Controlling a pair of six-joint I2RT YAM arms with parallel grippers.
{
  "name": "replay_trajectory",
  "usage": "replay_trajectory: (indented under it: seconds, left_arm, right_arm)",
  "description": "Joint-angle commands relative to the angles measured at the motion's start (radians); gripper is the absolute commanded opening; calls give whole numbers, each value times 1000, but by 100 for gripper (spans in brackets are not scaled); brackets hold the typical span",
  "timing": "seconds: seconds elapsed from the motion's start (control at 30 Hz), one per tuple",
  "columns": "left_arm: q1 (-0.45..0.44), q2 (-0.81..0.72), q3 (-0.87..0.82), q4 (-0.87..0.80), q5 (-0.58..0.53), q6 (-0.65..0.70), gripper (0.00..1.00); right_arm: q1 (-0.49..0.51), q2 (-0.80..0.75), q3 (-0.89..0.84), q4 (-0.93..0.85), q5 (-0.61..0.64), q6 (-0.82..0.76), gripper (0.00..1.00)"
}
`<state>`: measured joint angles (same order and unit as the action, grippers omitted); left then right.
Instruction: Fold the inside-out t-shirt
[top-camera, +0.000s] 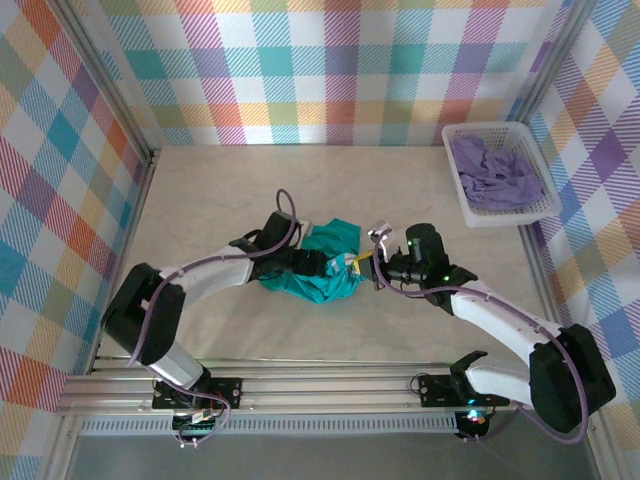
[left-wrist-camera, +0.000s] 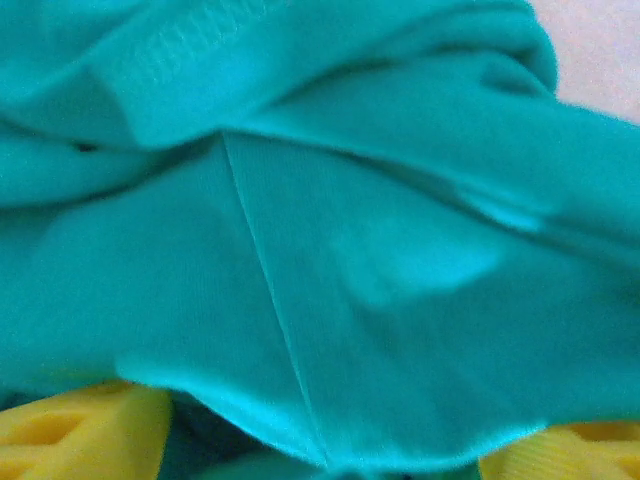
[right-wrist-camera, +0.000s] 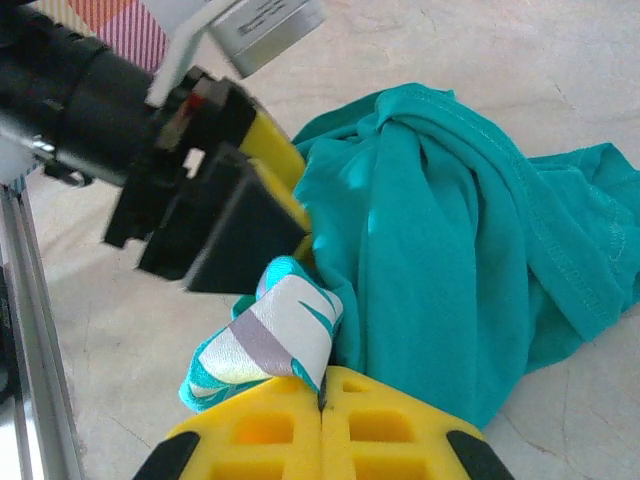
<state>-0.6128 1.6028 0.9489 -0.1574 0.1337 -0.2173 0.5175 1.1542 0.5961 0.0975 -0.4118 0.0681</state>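
Though plaid-walled, pale table (top-camera: 400, 190) under t-shirt (top-camera: 325, 270)

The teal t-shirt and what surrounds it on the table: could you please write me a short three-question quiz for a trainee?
1. True or false: the t-shirt lies spread flat on the table.
2. What lies in the white basket? A. a purple cloth; B. a yellow towel; C. a pair of socks.
3. Which hand is pinched shut on a fold of the t-shirt?

Key: 1 false, it is bunched in a heap. 2 A. 3 the right hand.
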Motion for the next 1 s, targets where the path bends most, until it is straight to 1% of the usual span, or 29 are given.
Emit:
replay_trajectory:
  seconds: [0.0, 0.07, 0.13, 0.2, 0.23, 0.3, 0.33, 0.47, 0.6, 0.67, 0.73, 0.87, 0.9, 0.97]
  left_arm:
    - [-3, 77, 112, 20, -69, 64, 59]
    - [3, 103, 154, 21, -98, 62, 49]
    - [16, 121, 181, 47, -86, 57, 39]
    - [38, 147, 227, 42, -64, 55, 27]
    - [50, 157, 246, 36, -46, 57, 21]
    - [82, 157, 283, 33, 19, 51, 6]
    - [95, 145, 295, 37, 63, 47, 1]
    - [148, 49, 318, 36, 235, 29, 0]
    - [178, -64, 314, 41, 356, -43, 0]
    - [184, -107, 322, 36, 402, -71, 0]
    - [184, -145, 338, 15, 418, -98, 0]
    - [185, -196, 373, -35, 386, -139, 0]
    - [185, -200, 384, -63, 372, -139, 0]
    - [185, -206, 403, -111, 336, -123, 0]
  right_arm:
    - [-1, -39, 24, -27, -3, -24, 0]
    - [-1, -52, 19, -50, 5, -41, 0]
    - [-1, -65, 11, -65, 6, -52, 0]
    - [-1, -83, 2, -62, -5, -63, 0]
    - [-1, -92, -1, -60, -11, -68, 0]
    - [-1, -121, -11, -47, -23, -75, 0]
    - [-1, -131, -16, -40, -25, -79, 0]
    - [-1, -171, -31, -28, -2, -104, 0]
    - [1, -171, -32, -24, 50, -122, 0]
    - [5, -152, -21, -29, 74, -127, 3]
    - [15, -134, -8, -40, 109, -137, 6]
    - [26, -124, 0, -26, 174, -146, 8]
    - [26, -126, 2, -23, 205, -137, 9]
    - [25, -120, 25, -55, 305, -110, 15]
